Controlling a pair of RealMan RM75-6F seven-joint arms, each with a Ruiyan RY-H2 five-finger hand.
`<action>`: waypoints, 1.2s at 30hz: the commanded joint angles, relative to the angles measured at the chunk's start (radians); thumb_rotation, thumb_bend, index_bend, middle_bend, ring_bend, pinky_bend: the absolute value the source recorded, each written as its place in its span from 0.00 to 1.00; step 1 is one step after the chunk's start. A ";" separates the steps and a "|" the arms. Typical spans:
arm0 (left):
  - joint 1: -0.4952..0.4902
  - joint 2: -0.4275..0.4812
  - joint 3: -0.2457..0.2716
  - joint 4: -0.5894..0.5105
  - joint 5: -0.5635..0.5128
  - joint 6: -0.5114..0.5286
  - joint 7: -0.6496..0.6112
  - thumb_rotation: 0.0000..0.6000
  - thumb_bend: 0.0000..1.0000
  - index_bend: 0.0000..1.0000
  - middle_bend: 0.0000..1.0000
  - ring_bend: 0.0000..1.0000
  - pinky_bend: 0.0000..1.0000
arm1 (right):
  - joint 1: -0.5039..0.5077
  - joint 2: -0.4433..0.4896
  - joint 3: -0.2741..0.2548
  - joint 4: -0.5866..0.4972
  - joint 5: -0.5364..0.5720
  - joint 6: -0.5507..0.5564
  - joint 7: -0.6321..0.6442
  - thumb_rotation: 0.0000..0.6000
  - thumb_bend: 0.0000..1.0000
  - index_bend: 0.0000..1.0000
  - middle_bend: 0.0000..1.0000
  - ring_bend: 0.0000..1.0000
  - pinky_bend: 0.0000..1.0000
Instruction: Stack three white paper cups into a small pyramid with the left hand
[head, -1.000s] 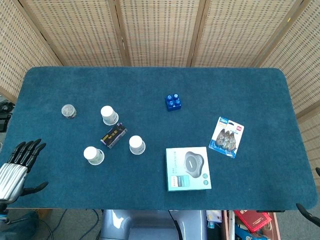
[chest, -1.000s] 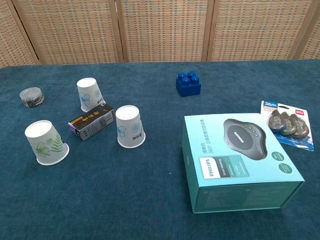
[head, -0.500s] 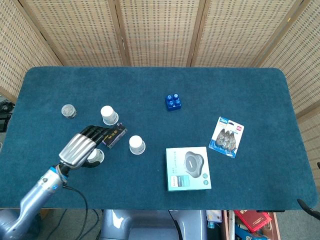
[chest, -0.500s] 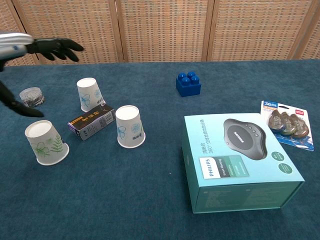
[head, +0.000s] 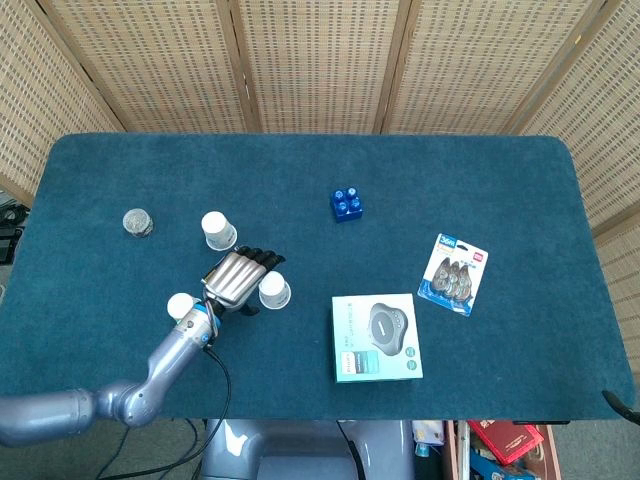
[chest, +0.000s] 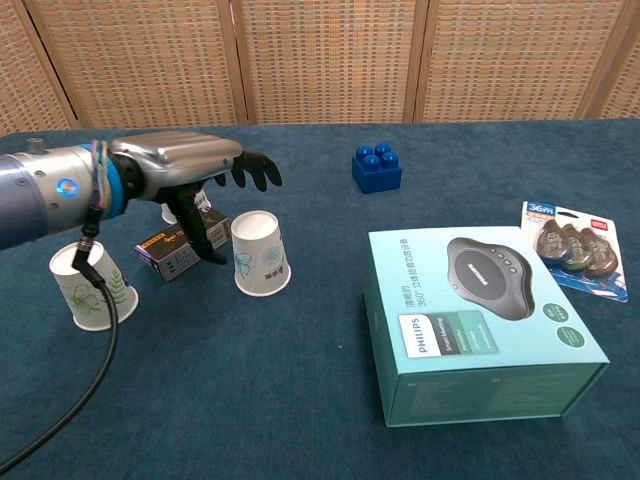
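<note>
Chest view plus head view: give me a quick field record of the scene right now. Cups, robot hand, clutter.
cups: three paper cups, all upside down, apart, none stacked
near cup: beside the left robot hand
front-left cup: partly behind the arm
far cup: behind the hand
left robot hand: above the small dark box, fingers spread, holding nothing
right robot hand: only fingertips in view, at the head view's right edge
clutter: blue block, teal speaker box, tape pack, small round tin
</note>
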 joint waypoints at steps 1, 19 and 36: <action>-0.051 -0.063 0.001 0.048 -0.069 0.035 0.046 1.00 0.12 0.20 0.26 0.24 0.23 | 0.002 0.005 0.003 0.003 0.003 -0.002 0.013 1.00 0.00 0.00 0.00 0.00 0.00; -0.111 -0.173 0.032 0.095 -0.147 0.182 0.162 1.00 0.15 0.47 0.52 0.46 0.35 | -0.005 0.016 0.008 0.020 0.019 -0.001 0.071 1.00 0.00 0.00 0.00 0.00 0.00; 0.024 0.041 0.124 -0.176 -0.019 0.249 -0.032 1.00 0.15 0.47 0.52 0.46 0.35 | -0.006 0.017 0.001 0.012 -0.003 0.005 0.061 1.00 0.00 0.00 0.00 0.00 0.00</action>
